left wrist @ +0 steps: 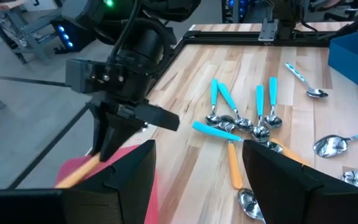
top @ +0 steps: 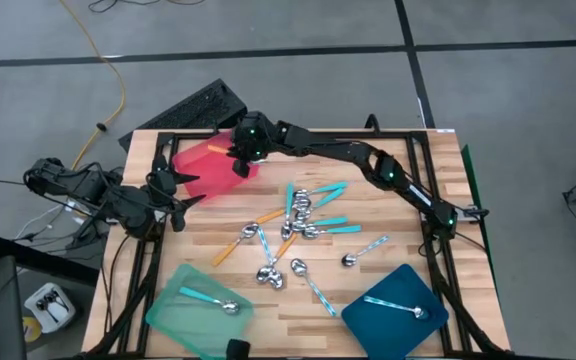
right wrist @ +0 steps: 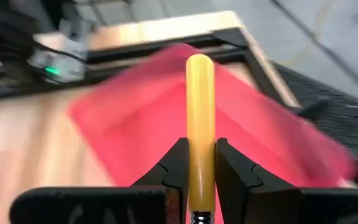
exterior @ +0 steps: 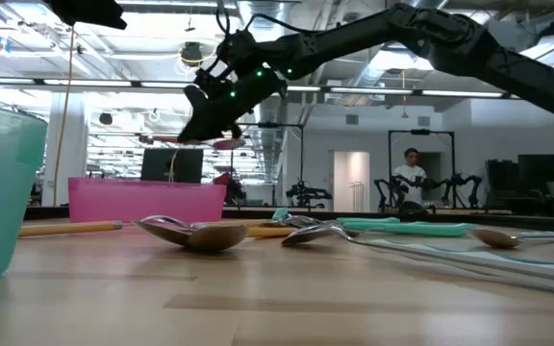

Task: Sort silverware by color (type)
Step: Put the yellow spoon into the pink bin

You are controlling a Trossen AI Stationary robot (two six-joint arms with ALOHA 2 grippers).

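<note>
Right arm holding an orange-handled spoon over the red tray, most of the other silverware not sorted yet.

The right gripper (right wrist: 197,171) is pinched on the orange-handled spoon (right wrist: 200,106) and sits above the red tray (top: 200,165) at the far left of the table (top: 408,230); the spoon's bowl is hidden from the wrist camera, so only the handle shows. The left gripper (top: 173,195) waits at the left edge of the table with its fingers spread wide, nothing in them. One turquoise spoon (top: 208,299) lies in the mint-green tray (top: 168,318), and a pale blue patterned spoon (top: 396,307) in the dark-blue tray (top: 368,325). The loose spoons (top: 298,222) are piled mid-table, orange, turquoise and patterned handles mixed, some looking like they're touching.
</note>
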